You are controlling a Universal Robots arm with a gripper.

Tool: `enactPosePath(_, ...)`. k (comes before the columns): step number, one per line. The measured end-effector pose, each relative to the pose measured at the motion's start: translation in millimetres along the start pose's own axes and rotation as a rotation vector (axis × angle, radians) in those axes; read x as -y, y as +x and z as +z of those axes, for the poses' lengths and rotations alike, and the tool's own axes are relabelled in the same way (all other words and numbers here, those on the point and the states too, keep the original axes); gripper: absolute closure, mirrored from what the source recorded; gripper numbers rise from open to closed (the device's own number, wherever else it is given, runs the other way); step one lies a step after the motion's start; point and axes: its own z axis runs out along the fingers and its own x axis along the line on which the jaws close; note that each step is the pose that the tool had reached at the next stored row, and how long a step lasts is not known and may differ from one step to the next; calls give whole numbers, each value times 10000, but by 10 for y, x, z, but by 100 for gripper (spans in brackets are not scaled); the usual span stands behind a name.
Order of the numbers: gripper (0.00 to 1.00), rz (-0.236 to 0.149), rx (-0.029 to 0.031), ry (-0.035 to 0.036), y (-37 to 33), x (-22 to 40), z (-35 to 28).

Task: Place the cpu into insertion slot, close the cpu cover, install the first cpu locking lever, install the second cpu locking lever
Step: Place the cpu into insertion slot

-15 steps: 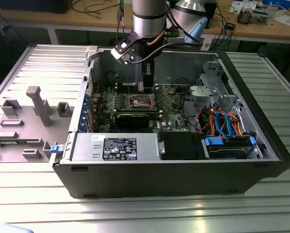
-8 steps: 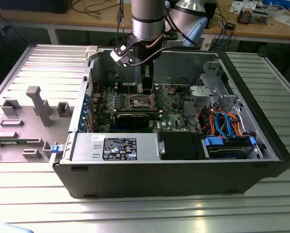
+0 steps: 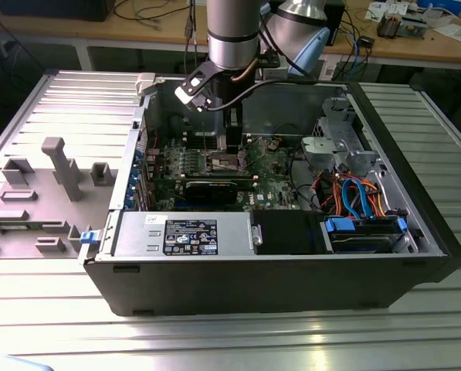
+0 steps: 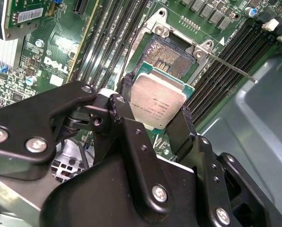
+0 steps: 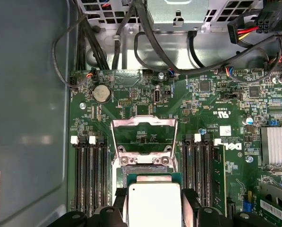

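Tool (image 4: 156, 112), black, two fingers, clenched on small flat square silver-topped cpu (image 4: 160, 100), held over square dark-centred, silver-rimmed insertion slot (image 4: 168, 56). Thin silvery frame cpu cover (image 5: 143, 135) stands open. Best approach imo: keep cpu level, corners matched w/ insertion slot, lower gently w/o force.

Exterior view: open black metal computer case (image 3: 253, 286) lying on ribbed aluminium table (image 3: 215, 340). Inside the case:
- 6 o'clock: silver-grey metal power supply box with dark label (image 3: 188, 234).
- 4 o'clock: blue plastic drive caddy (image 3: 365, 230).
- 3 o'clock: orange and blue flat cables (image 3: 354, 192).

Grey plastic fixture blocks (image 3: 60, 166) at 9 o'clock, outside the case.

First wrist view: round silver coin cell (image 5: 101, 93) sits on green circuit board (image 5: 126, 90). Finned silver heatsink (image 5: 277, 145) noted on the same board.
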Motion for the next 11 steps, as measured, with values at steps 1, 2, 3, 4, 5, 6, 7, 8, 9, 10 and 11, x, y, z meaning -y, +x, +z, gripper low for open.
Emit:
enactPosePath(1,46,0,-1,0,0,0,0)
enactPosePath(2,46,0,-1,0,0,0,0)
enactPosePath(3,46,0,-1,0,0,0,0)
enactPosePath(4,46,0,-2,-1,0,0,0)
enactPosePath(5,46,0,-3,0,0,0,0)
enactPosePath(6,46,1,-3,0,0,0,0)
enactPosePath(7,46,0,-3,0,0,0,0)
enactPosePath(8,46,0,-3,-1,0,0,0)
enactPosePath(9,46,0,-4,-1,0,0,1)
enactPosePath(10,46,1,-5,0,0,0,0)
enactPosePath(11,46,0,-7,0,0,0,0)
